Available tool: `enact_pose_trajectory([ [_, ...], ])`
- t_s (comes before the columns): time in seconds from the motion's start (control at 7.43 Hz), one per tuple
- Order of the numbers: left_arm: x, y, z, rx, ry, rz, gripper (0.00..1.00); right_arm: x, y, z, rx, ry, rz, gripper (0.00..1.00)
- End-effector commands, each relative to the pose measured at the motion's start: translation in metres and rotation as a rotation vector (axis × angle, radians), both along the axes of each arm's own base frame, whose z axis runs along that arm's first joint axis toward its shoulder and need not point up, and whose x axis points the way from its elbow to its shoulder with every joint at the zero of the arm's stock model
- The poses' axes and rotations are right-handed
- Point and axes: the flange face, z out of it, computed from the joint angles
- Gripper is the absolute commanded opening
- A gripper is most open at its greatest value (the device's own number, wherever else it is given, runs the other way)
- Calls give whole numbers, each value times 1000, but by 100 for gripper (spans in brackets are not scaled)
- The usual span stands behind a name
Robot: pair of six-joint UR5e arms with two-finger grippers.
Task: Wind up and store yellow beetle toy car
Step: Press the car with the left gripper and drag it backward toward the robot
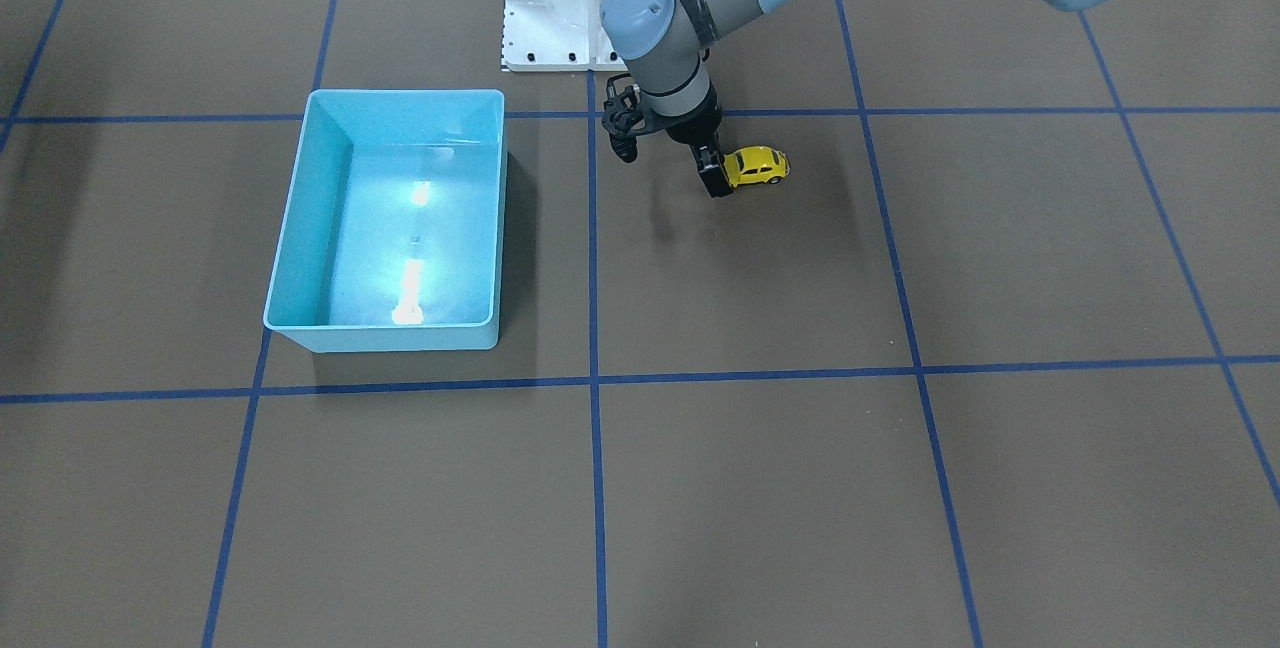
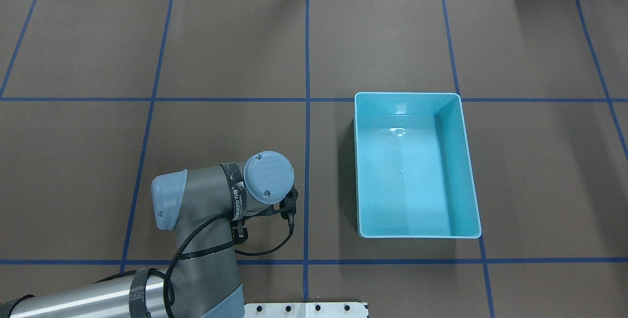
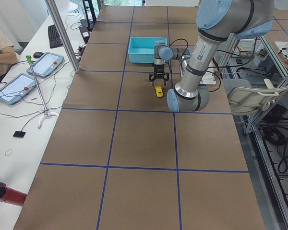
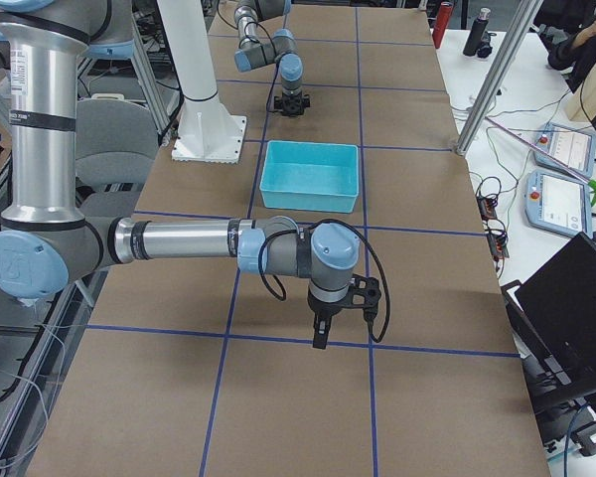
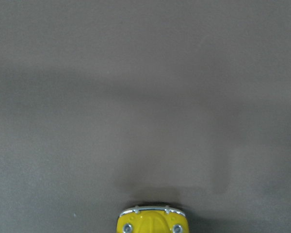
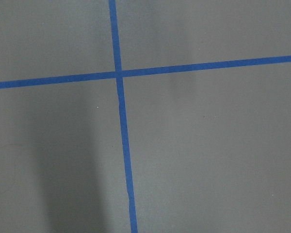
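- Left claw (image 1: 668,160) spread wide, pointing down, low over surface (image 1: 900,488).
- Car (image 1: 757,166) upright on wheels on surface, just beside one claw finger (image 1: 712,173), on robot's left of it, outside the gap. Touching or not: can't tell.
- Left wrist view: only one end of car (image 5: 153,221) in shot, at bottom edge, centre, w/ chrome bumper & two small round lamps. Remainder is plain brown surface w/ soft shadows.
- Side view from robot's left: car (image 3: 159,91) on camera side of left claw, close by.
- Overhead view: car hidden under left arm's wrist (image 2: 269,178), left claw partly showing.
- Bin (image 1: 385,338): light blue, rectangular, open top. On surface to robot's right of car, well apart from it. Glare spots on its floor.
- Blue tape line (image 1: 594,258) runs btwn bin & left claw.
- Right claw (image 4: 319,336) hangs pointing down over surface, well apart from bin & car, near a tape line. Shown only in side view, spread wide.
- Right wrist view: tape cross (image 6: 118,74) on surface, nothing of the claw in shot.
- Person's arm (image 3: 1,48) at side desk w/ tablets.
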Motion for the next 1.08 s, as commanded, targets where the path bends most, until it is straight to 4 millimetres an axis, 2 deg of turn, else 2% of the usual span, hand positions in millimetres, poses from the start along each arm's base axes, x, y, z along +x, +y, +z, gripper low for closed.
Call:
enact_pose_trajectory([
  [0.0,-1,-2,1,0,1,-4,90,0,1,0,-1,0,0,100],
  [0.54,-4,0,11,-41,-2,-2,87,0,1,0,-1,0,0,100],
  [0.81,-2,0,10,-34,15,0,71,0,1,0,-1,0,0,100],
  [0.94,-2,-1,8,-31,27,-2,53,0,1,0,-1,-2,0,100],
])
